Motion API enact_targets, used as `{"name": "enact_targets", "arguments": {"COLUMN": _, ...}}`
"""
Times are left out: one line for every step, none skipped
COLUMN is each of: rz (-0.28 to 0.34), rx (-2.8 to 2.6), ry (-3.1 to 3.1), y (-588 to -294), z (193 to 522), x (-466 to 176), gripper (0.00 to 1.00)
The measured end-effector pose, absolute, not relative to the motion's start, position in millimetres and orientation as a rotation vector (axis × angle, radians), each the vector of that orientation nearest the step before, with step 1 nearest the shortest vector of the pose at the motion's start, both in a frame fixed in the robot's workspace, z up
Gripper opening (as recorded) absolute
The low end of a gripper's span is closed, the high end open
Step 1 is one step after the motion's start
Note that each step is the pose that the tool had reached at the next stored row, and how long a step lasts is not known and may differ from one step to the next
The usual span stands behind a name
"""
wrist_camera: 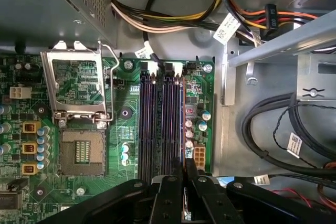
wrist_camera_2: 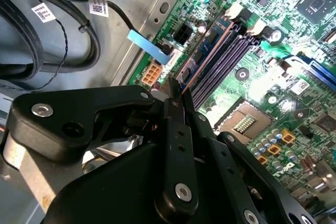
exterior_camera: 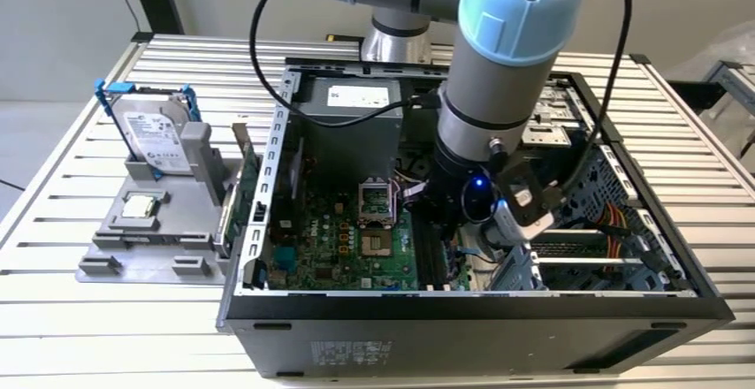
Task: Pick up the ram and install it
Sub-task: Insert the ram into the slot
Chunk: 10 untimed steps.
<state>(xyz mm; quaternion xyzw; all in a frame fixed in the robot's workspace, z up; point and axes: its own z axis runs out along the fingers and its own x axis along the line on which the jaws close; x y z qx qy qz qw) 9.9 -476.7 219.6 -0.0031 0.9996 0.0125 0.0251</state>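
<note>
Your hand [wrist_camera: 184, 174] sits low inside open computer case [exterior_camera: 472, 305], fingers pressed together, pinching ram [wrist_camera_2: 202, 62] around its middle. Ram runs edge-on straight ahead of fingertips, lying along outermost of the memory slots [wrist_camera: 157, 124] on motherboard [wrist_camera: 79, 103]. Pick-up done. Whether stick is fully seated: cannot tell. Slot latches beyond hand look unclosed, so judge install unfinished.

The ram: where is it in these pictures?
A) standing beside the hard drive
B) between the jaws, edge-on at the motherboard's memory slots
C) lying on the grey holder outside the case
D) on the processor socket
B: in the first wrist view the ram runs out from the closed jaws of the gripper, edge-on along the memory slots.
</note>
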Motion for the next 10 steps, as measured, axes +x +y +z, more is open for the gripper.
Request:
{"name": "enact_targets", "arguments": {"rz": 0.039, "rx": -0.009, "ry": 3.091, "y": -476.5, "z": 219.3, "x": 9.8, "gripper": 0.0}}
{"name": "enact_targets", "arguments": {"rz": 0.039, "rx": -0.01, "ry": 3.091, "y": -476.5, "z": 219.1, "x": 9.6, "gripper": 0.0}}
{"name": "enact_targets", "arguments": {"rz": 0.039, "rx": -0.009, "ry": 3.091, "y": -476.5, "z": 219.1, "x": 9.3, "gripper": 0.0}}
{"name": "enact_targets", "arguments": {"rz": 0.039, "rx": -0.01, "ry": 3.091, "y": -476.5, "z": 219.1, "x": 9.3, "gripper": 0.0}}
{"name": "enact_targets", "arguments": {"rz": 0.039, "rx": -0.01, "ry": 3.091, "y": -476.5, "z": 219.0, "x": 9.3, "gripper": 0.0}}
{"name": "enact_targets", "arguments": {"rz": 0.04, "rx": -0.011, "ry": 3.091, "y": -476.5, "z": 218.9, "x": 9.2, "gripper": 0.0}}
{"name": "enact_targets", "arguments": {"rz": 0.04, "rx": -0.011, "ry": 3.091, "y": -476.4, "z": 218.8, "x": 9.1, "gripper": 0.0}}
{"name": "enact_targets", "arguments": {"rz": 0.04, "rx": -0.011, "ry": 3.091, "y": -476.5, "z": 218.6, "x": 9.1, "gripper": 0.0}}
{"name": "enact_targets", "arguments": {"rz": 0.041, "rx": -0.011, "ry": 3.091, "y": -476.4, "z": 218.1, "x": 9.1, "gripper": 0.0}}
{"name": "enact_targets", "arguments": {"rz": 0.04, "rx": -0.011, "ry": 3.091, "y": -476.4, "z": 217.4, "x": 9.1, "gripper": 0.0}}
